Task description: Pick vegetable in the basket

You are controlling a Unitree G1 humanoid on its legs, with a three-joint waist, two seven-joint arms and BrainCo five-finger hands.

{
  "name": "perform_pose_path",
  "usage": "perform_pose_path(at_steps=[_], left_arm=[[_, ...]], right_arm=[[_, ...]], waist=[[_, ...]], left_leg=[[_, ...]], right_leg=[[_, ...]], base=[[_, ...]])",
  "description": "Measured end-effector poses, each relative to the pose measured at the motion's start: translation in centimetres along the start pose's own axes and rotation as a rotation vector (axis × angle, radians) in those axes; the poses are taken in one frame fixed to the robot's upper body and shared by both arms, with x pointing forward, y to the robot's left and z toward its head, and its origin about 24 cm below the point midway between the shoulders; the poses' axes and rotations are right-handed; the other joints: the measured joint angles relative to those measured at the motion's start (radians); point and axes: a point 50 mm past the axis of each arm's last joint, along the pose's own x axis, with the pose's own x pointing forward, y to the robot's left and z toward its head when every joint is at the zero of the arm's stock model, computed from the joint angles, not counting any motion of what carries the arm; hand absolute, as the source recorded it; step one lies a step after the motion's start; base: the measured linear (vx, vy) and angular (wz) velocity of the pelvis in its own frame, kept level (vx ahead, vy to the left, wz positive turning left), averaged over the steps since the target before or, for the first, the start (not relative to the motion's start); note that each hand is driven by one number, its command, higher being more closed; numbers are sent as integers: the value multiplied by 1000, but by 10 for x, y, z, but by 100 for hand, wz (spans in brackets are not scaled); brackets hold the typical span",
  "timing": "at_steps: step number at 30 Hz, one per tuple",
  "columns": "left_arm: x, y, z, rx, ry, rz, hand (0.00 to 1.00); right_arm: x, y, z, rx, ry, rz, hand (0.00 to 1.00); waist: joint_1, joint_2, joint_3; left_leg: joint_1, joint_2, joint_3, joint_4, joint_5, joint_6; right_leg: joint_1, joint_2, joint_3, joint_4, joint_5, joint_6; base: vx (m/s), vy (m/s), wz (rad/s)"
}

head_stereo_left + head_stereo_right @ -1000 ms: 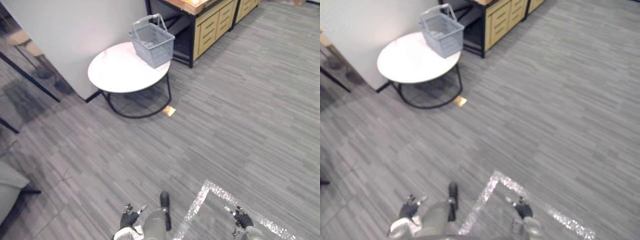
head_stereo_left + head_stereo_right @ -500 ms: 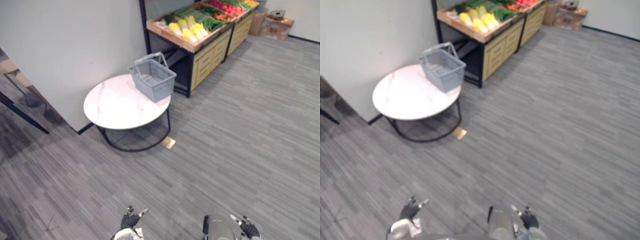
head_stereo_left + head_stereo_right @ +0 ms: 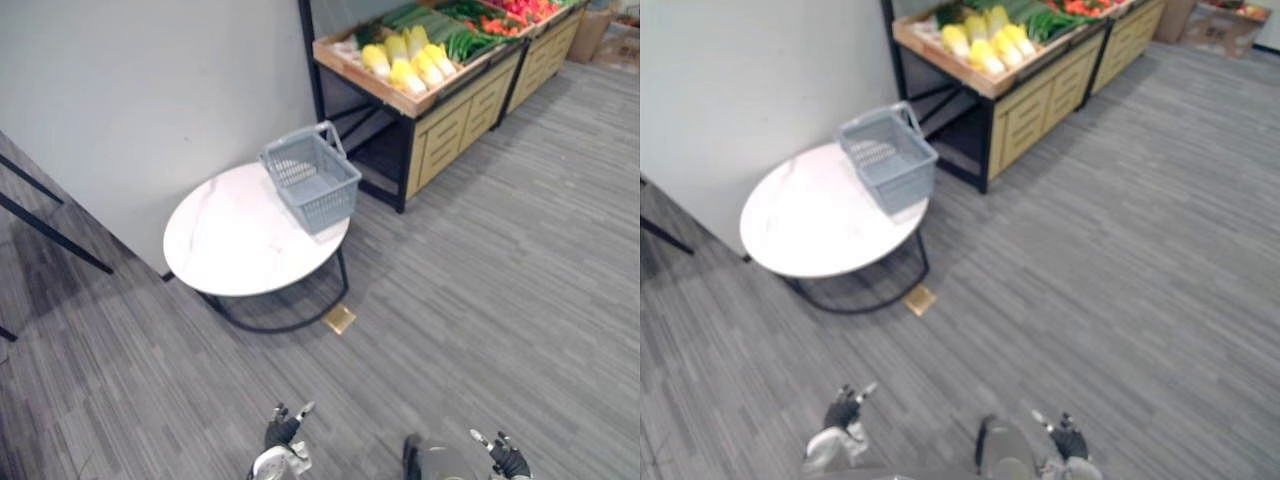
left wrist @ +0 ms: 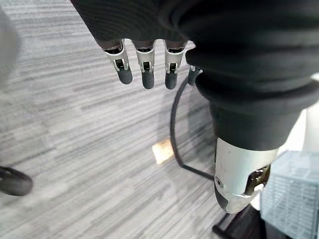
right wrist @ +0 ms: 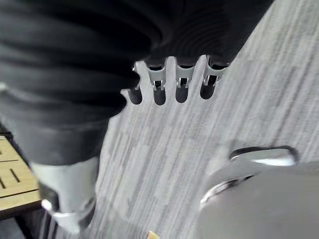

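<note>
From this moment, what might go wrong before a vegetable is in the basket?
The basket stands at the rim of the round table; a bump while walking past may push it off. A small tan piece lies on the floor by the table's frame and might catch a foot.

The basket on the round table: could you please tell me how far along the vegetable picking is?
Nothing looks done yet: the grey basket on the white round table looks empty. Nothing is in hand either: the left hand and the right hand are open and hold nothing. Everything is left: the vegetables lie on the wooden stand beyond the table, and one has to go into the basket.
</note>
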Motion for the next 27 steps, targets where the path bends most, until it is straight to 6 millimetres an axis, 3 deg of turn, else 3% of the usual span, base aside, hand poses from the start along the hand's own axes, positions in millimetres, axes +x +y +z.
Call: perform_pose_path(at_steps=[1, 3, 5, 7, 8, 9, 11, 13, 14, 15, 16, 17, 19, 20, 21, 22, 24, 26, 27], left_arm=[[0, 3, 2, -30, -10, 12, 0], [0, 3, 4, -58, -18, 17, 0], [0, 5, 6, -57, -29, 18, 0], [1, 7, 9, -40, -43, 13, 0], [0, 7, 9, -37, -44, 10, 0], [0, 6, 8, -32, -43, 7, 0], [-1, 9, 7, -28, -41, 12, 0], [-1, 11, 5, -8, -35, 10, 0], [-1, 15, 3, 13, -21, 17, 0], [0, 23, 2, 46, -9, 28, 0], [0, 28, 1, 61, -3, 37, 0], [0, 34, 1, 89, 6, 45, 0], [1, 40, 0, 102, 19, 60, 0], [-1, 46, -4, 121, 47, 74, 0], [-2, 50, -7, 144, 63, 75, 0], [-3, 52, -10, 159, 76, 75, 0], [-3, 49, -12, 192, 89, 58, 0], [-1, 46, -10, 186, 80, 53, 0], [0, 41, -7, 175, 70, 44, 0]], right_arm=[[0, 3, 0, 3, -1, 6, 0], [0, 5, 1, -4, -1, 12, 0], [1, 7, 1, -8, 1, 20, 0], [1, 6, 1, 2, 7, 9, 0], [1, 5, 1, 6, 8, 5, 0], [1, 1, 1, 2, 7, -5, 0], [2, 0, 2, -5, 5, -10, 0], [1, 0, 0, -15, 16, -8, 0], [1, -1, -7, -17, 48, -11, 0], [-1, 2, -17, -23, 88, 1, 0], [-2, 4, -19, -28, 97, 12, 0], [-4, 5, -24, -40, 115, 21, 0], [-5, 3, -29, -61, 130, 18, 0], [-6, 3, -30, -63, 138, 18, 0], [-6, 4, -31, -64, 139, 21, 0], [-7, 4, -32, -68, 141, 22, 0], [-8, 1, -33, -74, 142, 12, 0], [-8, 0, -33, -81, 141, 7, 0], [-8, -1, -32, -69, 131, 0, 0]], waist=[[5, -6, 4], [22, -2, 3], [25, -1, 3], [38, -4, 4], [42, -6, 4], [47, -7, 4], [47, -5, 3], [49, -1, -2], [47, -10, -25], [48, -46, -59], [47, -63, -73], [45, -86, -97], [40, -109, -93], [40, -107, -85], [32, -104, -83], [18, -100, -79], [1, -97, -74], [-9, -95, -70], [-8, -93, -63]], left_leg=[[-59, 2, 39, 86, -23, 22], [-128, 1, 110, 92, -71, 53], [-213, -3, 182, -21, -129, 89], [-221, -33, 285, -361, -159, 104], [-207, -53, 304, -479, -153, 113], [-181, -79, 332, -695, -121, 121], [-171, -86, 345, -882, -82, 120], [-175, -75, 345, -930, -72, 121], [-176, -95, 341, -902, 27, 149], [-177, -143, 341, -901, 43, 170], [-176, -164, 341, -900, 33, 183], [-170, -201, 340, -892, 5, 218], [-109, -235, 337, -897, -39, 239], [-44, -245, 334, -910, -71, 246], [7, -249, 326, -915, -93, 252], [56, -253, 306, -919, -110, 252], [171, -268, 271, -982, -117, 249], [218, -270, 244, -1007, -117, 249], [256, -270, 221, -1026, -129, 231]], right_leg=[[69, 5, 8, -45, -7, -5], [151, 5, 18, -108, -20, -9], [224, 4, 15, -170, -29, 0], [285, -19, 13, -220, -29, 35], [298, -32, 13, -228, -35, 46], [325, -54, 15, -243, -51, 68], [366, -77, 16, -255, -83, 99], [408, -86, 21, -260, -123, 119], [432, -113, 38, -260, -137, 108], [403, -152, 84, -209, -127, 92], [381, -170, 109, -164, -117, 79], [329, -195, 156, -53, -80, 91], [243, -209, 225, 191, 55, 155], [172, -205, 260, 388, 179, 235], [118, -194, 268, 538, 191, 255], [73, -185, 251, 650, 183, 245], [-27, -182, 165, 738, 89, 196], [-72, -184, 116, 666, 34, 168], [-96, -187, 94, 546, 12, 148]], base=[[380, -136, -20], [352, -84, -15], [356, 16, 1], [359, 88, -7], [301, 117, -8], [308, 138, -6], [517, 294, -1], [525, 341, 1], [526, 320, 2], [532, 315, 7], [554, 307, 17], [574, 295, 33], [557, 269, 27], [494, 231, 8], [482, 214, 17], [451, 172, 36], [436, 113, 54], [355, 15, 61], [298, -54, 72]])
